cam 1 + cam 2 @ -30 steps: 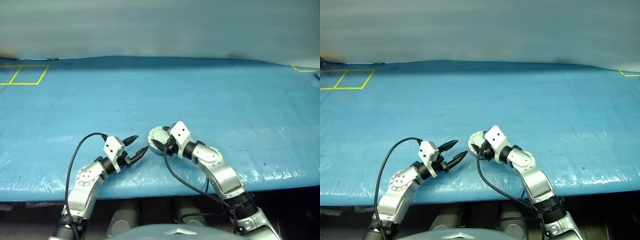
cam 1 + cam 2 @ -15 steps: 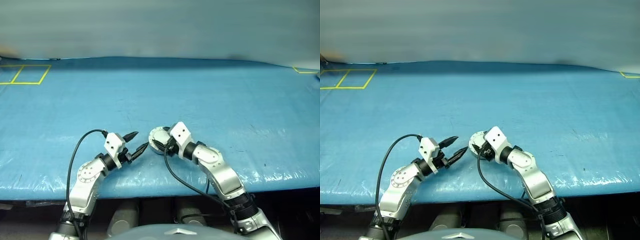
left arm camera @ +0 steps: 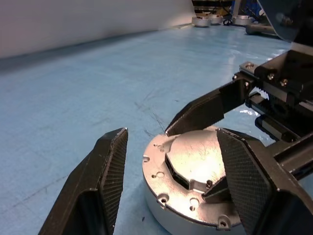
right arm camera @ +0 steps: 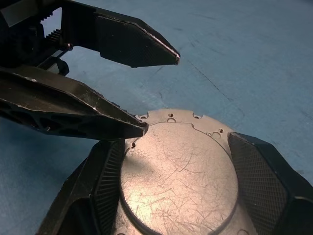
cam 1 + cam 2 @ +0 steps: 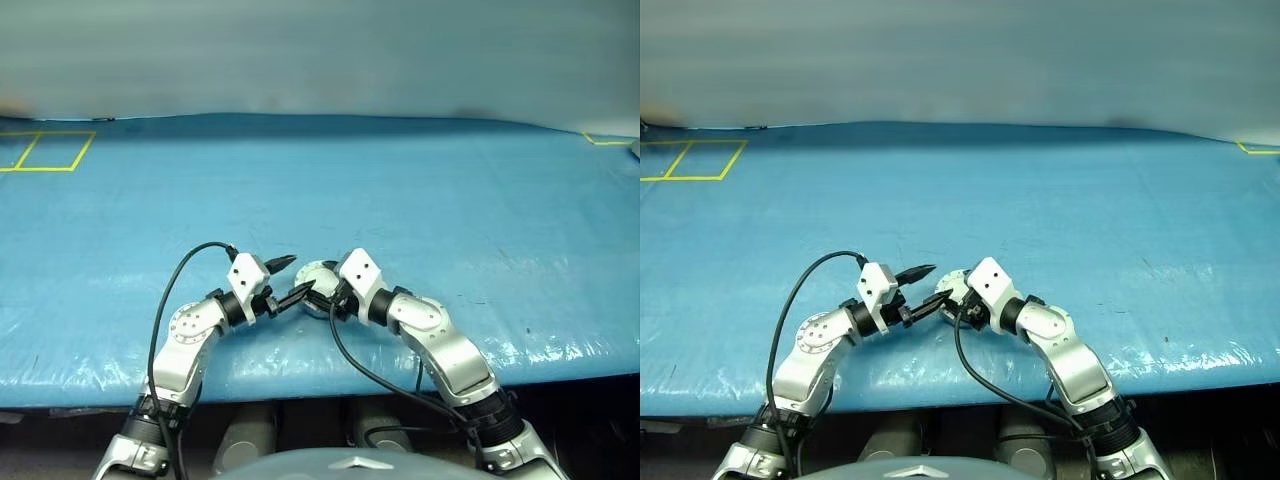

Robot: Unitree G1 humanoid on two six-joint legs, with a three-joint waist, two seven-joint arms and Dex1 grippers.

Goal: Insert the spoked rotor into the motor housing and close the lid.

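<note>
Housing: I see the motor housing (image 5: pixel 318 276) on the blue table cover (image 5: pixel 420 190), close to the near edge, its scratched silver face up.
Right gripper: the right gripper (image 4: pixel 171 171) straddles it, a finger on each side, touching the rim.
Left gripper: at its 9 o'clock, my left gripper (image 5: pixel 288 277) is spread, one fingertip (image 4: pixel 139 128) at the rim.

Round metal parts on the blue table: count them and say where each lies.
1. The round silver part lies near the table's front edge, straddled by the right pincer; others may hide under arms.
</note>
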